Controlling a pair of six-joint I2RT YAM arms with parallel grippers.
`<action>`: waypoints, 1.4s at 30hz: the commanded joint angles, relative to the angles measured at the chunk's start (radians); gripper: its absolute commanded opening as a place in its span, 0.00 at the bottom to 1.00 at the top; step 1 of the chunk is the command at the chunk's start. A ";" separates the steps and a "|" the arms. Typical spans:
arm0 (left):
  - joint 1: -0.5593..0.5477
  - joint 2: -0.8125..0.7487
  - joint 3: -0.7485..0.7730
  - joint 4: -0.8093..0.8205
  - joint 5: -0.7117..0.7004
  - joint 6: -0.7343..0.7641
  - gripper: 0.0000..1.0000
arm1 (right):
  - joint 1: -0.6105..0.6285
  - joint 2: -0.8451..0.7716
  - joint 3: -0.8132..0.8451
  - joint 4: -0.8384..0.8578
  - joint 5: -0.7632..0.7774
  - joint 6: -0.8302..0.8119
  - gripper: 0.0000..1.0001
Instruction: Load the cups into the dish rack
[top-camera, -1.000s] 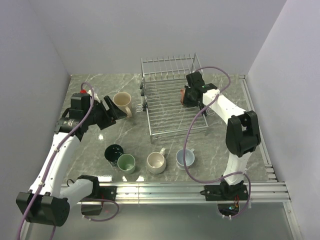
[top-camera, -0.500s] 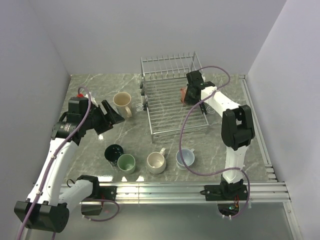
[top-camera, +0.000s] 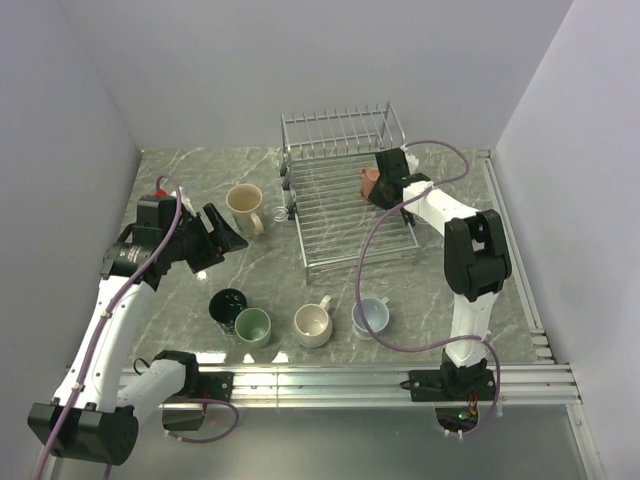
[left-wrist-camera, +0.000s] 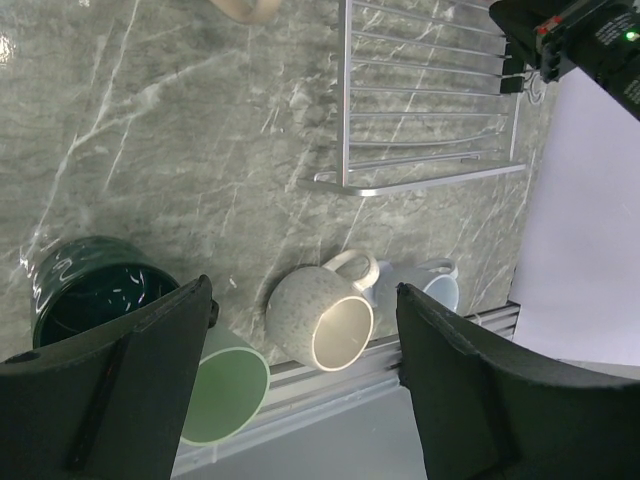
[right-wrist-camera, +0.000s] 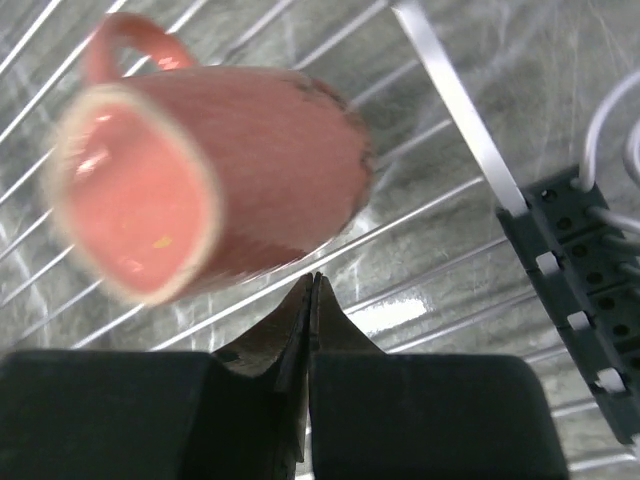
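**Reddish-brown mug on the dish rack, with the right jaws pressed together beside it.**

The small reddish-brown mug (top-camera: 371, 180) (right-wrist-camera: 210, 180) is pink inside. It lies tipped over on the wire grid of the silver dish rack (top-camera: 340, 215), near the rack's right rear. Its mouth faces the wrist camera, its handle is on the side away from the jaws, and its outline is blurred. The right arm (top-camera: 440, 210) reaches over the rack's right side. The right jaws are pressed together with nothing between them, tips just beside the mug; whether they touch it cannot be told. The left arm (top-camera: 150, 250) is raised over the tabletop (top-camera: 270, 265) left of the rack, the left jaws spread wide and holding nothing. A tall cream mug (top-camera: 244, 205) stands just left of the rack. The dark teal (top-camera: 228, 303), light green (top-camera: 253, 326), beige (top-camera: 313, 322) and pale blue-white (top-camera: 371, 315) mugs sit in a row near the front edge.
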 joint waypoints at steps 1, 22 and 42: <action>-0.003 -0.002 0.059 -0.007 -0.006 0.018 0.80 | -0.007 -0.023 -0.011 0.114 0.080 0.117 0.00; -0.003 -0.064 0.064 -0.123 -0.043 0.024 0.80 | -0.012 0.172 0.201 0.200 0.074 0.220 0.00; -0.001 0.194 0.039 0.133 -0.265 -0.013 0.87 | -0.009 -0.532 -0.338 0.138 -0.125 0.002 0.70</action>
